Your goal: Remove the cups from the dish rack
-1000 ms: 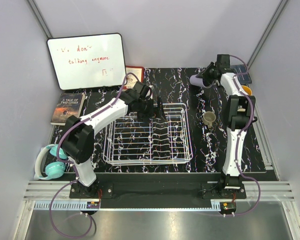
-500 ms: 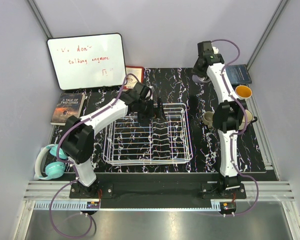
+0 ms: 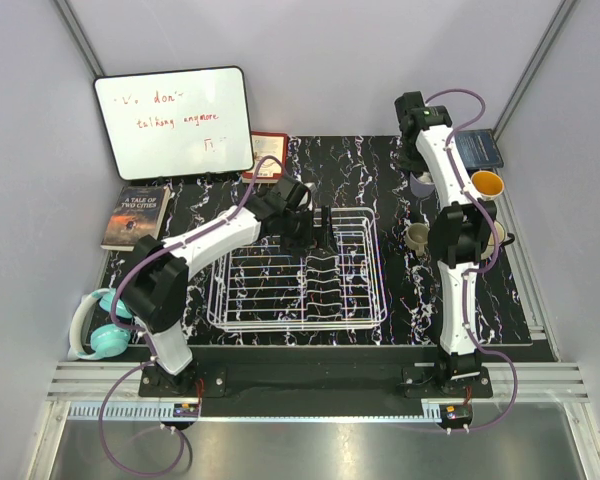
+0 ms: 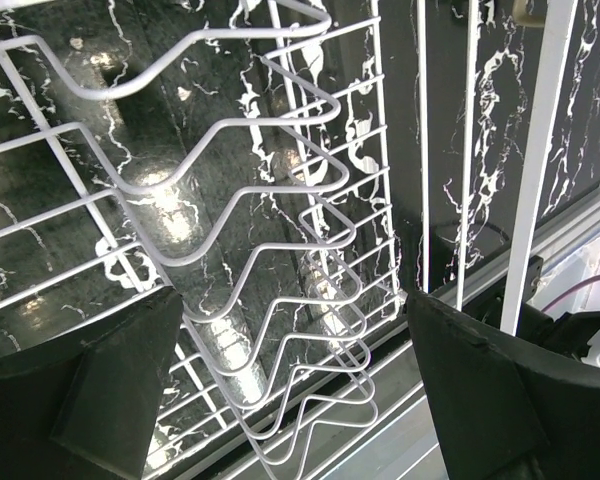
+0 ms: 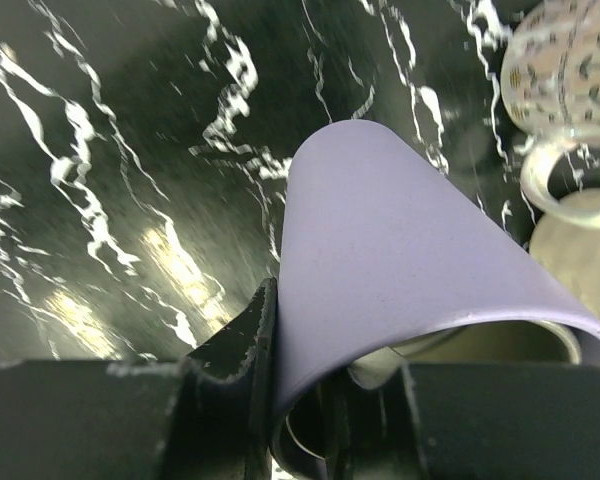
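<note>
Black marbled table point(image 3: 360, 170) fills the floor of a pale-walled booth, with a metal rail along its near edge where both arms are bolted. At centre sits the white wire rack point(image 3: 298, 268), its near side close to the table's near edge, with bare tabletop beyond its far side and along its right side. A whiteboard point(image 3: 173, 122) leans on the back-left wall. A book point(image 3: 136, 215) lies at the left edge, and teal headphones point(image 3: 105, 325) hang off the near-left corner. A dark notebook point(image 3: 477, 150) lies at the far-right corner.

The left arm reaches over the rack's far-left corner. The left gripper point(image 4: 290, 400) hangs just above the wires, its fingers point(image 4: 80, 390) spread wide with a row of bent prongs between them and nothing held.

The right arm stretches to the far right. The right gripper point(image 5: 280, 380) pinches the wall of the lavender cup point(image 5: 400, 260), one finger outside and one inside the mouth. The cup is tilted, just above the table beside the other cups.

A small crowd stands near the right edge: a patterned cup with an orange inside point(image 3: 487, 183), an olive-grey cup and a cream cup point(image 5: 570, 250), leaving little room there.
</note>
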You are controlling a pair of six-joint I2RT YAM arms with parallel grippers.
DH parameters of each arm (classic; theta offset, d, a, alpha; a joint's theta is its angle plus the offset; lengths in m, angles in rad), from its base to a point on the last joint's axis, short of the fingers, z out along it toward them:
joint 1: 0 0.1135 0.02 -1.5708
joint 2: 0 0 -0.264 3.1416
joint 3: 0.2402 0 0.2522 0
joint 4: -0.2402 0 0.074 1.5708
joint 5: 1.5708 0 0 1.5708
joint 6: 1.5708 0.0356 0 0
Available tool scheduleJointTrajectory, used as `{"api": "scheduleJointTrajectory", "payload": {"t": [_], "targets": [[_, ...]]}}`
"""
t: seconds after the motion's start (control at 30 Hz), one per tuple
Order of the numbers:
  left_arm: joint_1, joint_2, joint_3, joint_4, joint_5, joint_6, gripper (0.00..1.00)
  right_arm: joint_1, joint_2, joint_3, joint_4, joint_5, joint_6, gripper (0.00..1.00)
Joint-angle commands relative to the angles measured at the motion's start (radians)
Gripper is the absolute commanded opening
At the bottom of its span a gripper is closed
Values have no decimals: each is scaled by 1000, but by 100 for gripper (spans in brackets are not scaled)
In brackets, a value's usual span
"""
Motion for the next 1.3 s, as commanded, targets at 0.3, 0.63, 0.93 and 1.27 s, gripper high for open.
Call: {"api": "scheduleJointTrajectory", "payload": {"t": [0.3,0.63,0.93,1.27], "targets": [[-24,-95,-58,73,7,-46,96,-33,3,-110,18,-127,-15,0],[-23,-118,-47,72,-14,-29,96,-45,57,-121,84,-175,-26,0],[-23,-122,-15,64,-31,-16,98,-50,54,-114,84,-207,-40,27],[-23,-127,-18,61,-46,-22,99,-50,-29,-82,83,-212,-34,42]]}}
